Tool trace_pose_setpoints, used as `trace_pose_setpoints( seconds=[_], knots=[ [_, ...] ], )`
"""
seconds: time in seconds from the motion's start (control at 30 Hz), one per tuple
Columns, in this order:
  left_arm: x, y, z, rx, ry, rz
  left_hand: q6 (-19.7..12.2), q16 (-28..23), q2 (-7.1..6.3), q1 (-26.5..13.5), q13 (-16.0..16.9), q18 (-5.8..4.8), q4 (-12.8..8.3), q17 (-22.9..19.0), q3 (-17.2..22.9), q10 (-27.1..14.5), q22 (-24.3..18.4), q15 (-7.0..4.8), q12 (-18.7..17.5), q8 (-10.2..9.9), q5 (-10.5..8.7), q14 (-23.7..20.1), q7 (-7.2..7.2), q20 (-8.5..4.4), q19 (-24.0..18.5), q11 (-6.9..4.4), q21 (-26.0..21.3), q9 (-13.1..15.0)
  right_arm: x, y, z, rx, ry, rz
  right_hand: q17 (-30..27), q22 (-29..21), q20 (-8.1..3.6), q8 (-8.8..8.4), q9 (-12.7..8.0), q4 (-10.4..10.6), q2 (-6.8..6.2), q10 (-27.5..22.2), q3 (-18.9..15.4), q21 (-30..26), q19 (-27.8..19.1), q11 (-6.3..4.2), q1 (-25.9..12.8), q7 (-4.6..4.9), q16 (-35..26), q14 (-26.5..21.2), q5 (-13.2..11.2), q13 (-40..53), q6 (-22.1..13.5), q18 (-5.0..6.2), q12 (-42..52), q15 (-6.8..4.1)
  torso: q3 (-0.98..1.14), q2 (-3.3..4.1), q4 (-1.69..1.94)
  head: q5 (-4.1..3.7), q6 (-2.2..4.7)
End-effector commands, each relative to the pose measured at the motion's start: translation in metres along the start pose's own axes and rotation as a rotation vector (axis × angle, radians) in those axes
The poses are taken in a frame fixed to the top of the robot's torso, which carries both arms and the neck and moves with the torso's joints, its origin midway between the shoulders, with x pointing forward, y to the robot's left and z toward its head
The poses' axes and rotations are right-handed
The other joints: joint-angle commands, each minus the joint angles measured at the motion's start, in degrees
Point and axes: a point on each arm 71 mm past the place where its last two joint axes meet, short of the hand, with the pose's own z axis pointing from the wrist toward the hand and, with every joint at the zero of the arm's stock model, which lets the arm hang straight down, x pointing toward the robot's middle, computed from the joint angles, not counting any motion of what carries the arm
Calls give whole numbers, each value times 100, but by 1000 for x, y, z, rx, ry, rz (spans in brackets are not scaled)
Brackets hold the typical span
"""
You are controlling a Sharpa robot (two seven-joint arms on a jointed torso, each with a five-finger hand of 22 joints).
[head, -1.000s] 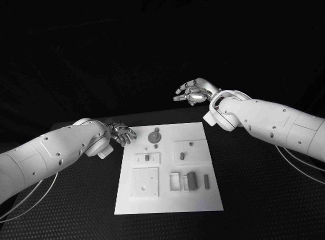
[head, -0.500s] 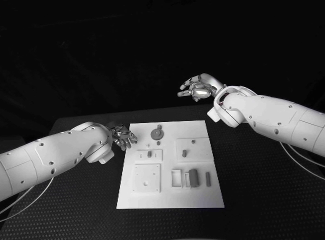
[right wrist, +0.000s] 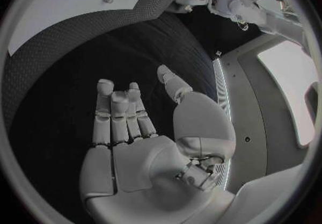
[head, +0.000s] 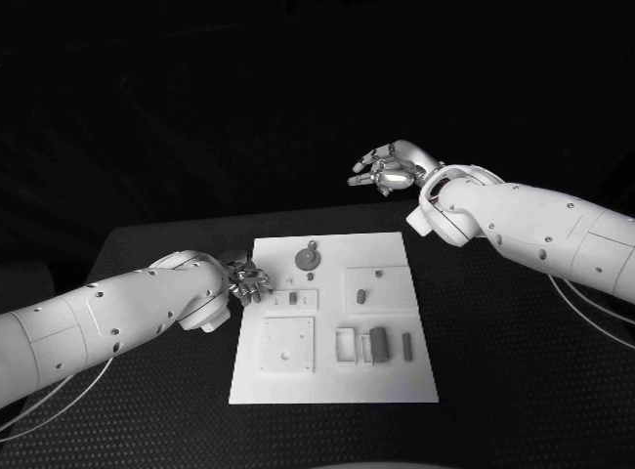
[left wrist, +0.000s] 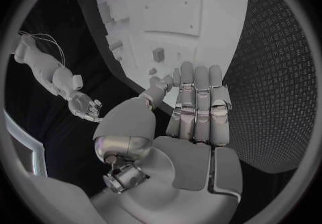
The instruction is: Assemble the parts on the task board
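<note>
White rectangular task board point(head: 332, 391) lies mid-table on the black textured mat point(head: 515, 371), small grey parts, incl. a round gear-like disc point(head: 307, 258) and upright blocks point(head: 377, 344), lying on it or standing in its recesses; I'd say assembly is barely begun. Left silver hand point(head: 247, 282) hovers at the board's left edge, fingers curled, grasping nothing. Right silver hand point(head: 390, 168) hangs beyond the far edge, well clear, fingers apart, empty.

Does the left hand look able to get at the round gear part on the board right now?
Probably yes. The left hand holds nothing and sits at the board's left edge, with the gear just beyond it and nothing between them. The right hand is raised off past the far side, out of the way.
</note>
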Motion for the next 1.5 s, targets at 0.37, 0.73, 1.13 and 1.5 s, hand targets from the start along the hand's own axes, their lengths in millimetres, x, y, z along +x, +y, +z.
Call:
trace_pose_setpoints(
  seconds=[0.37, 0.73, 1.13, 1.5],
  knots=[
    [12, -4, 1, -11, 19, 31, 186, 24, -23, -13, 19, -38, 1, 22, 36, 53, 14, -13, -30, 16, -3, 41, -145, -17, 38, -12, 8, 4, 1, 1, 0, -8, 16, 3, -17, 60, -26, -14, -8, 28, 14, -39, -5, -47, 8, -6, -64, 36, 25, -59, -9, -16, -4, 47, 32, -7, 8, 2, -2, 19, -23],
    [18, 2, 4, -30, 22, 40, 210, 30, -12, -55, 45, -41, 3, 54, 26, 74, 34, -18, -36, 26, 3, 56, -154, -23, 55, -19, 6, -4, 2, 2, 0, -9, 17, 3, -23, 58, -24, -13, -9, 33, 17, -45, -5, -54, 4, -5, -71, 36, 19, -65, -9, -22, -5, 47, 29, -6, 8, 4, -2, 5, -23],
    [19, 2, 5, -31, 23, 48, 241, 38, -6, -114, 81, -39, 4, 95, 15, 101, 60, -27, -37, 39, 2, 73, -169, -33, 78, -32, 4, -15, 2, 2, 0, -8, 16, 3, -28, 57, -22, -12, -10, 38, 25, -47, -2, -58, 2, -5, -75, 37, 16, -67, -9, -26, -5, 47, 28, -6, 9, 7, 0, -17, -30],
    [20, 0, 5, -25, 33, 71, 274, 52, -7, -142, 120, -34, 0, 137, 17, 134, 91, -42, -26, 54, 1, 99, -184, -48, 112, -49, 10, -24, 3, 2, 0, -9, 18, 4, -32, 57, -22, -12, -11, 39, 26, -48, -2, -61, 1, -5, -77, 37, 14, -69, -9, -30, -6, 47, 28, -6, 11, 8, -3, -26, -34]
  ],
)
